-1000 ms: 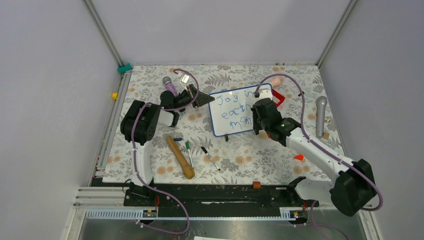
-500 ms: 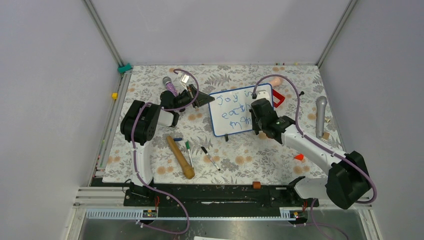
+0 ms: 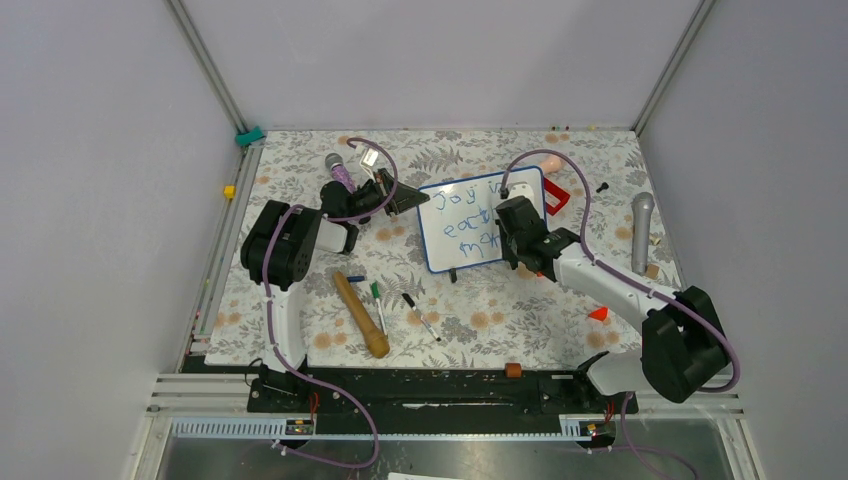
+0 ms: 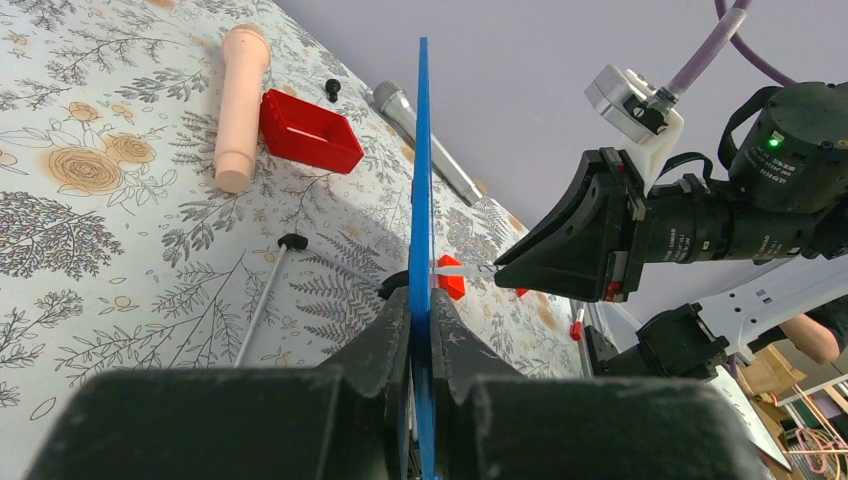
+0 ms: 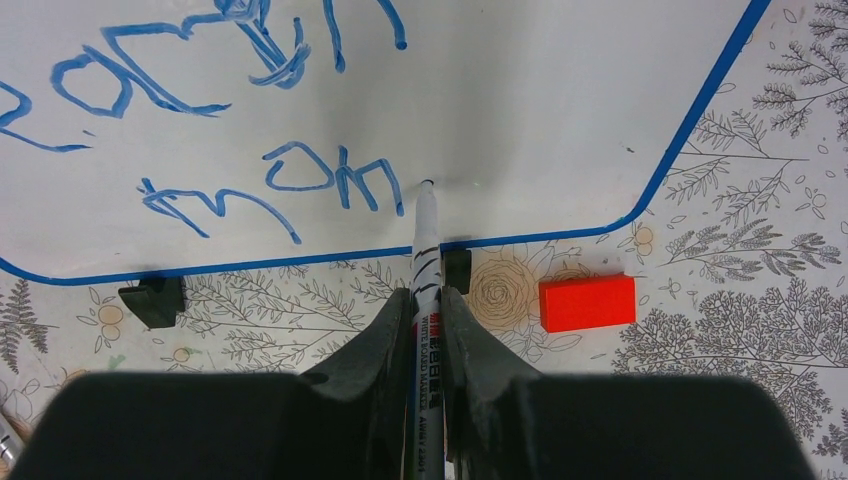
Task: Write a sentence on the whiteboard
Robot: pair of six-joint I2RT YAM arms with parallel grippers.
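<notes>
The whiteboard (image 3: 462, 222) stands tilted on its small black feet at mid-table. It is seen edge-on in the left wrist view (image 4: 423, 180). My left gripper (image 3: 405, 200) is shut on its left edge (image 4: 422, 300). My right gripper (image 3: 512, 228) is shut on a whiteboard marker (image 5: 426, 240), whose tip touches the board (image 5: 560, 100) just right of the third line. The sentence (image 3: 468, 220) shows as blue letters in three lines. Its lower lines are close up in the right wrist view (image 5: 270, 180).
A red tray (image 3: 556, 195) and a peach cylinder (image 3: 548, 160) lie behind the board. A grey microphone (image 3: 641, 230) lies at the right, a purple one (image 3: 338, 168) at the back left. A wooden pestle (image 3: 361, 314), loose markers (image 3: 421, 315) and a red block (image 5: 587, 302) lie in front.
My right arm has moved a little down, with the marker now at the end of the third line. The left gripper and the board have not moved.
</notes>
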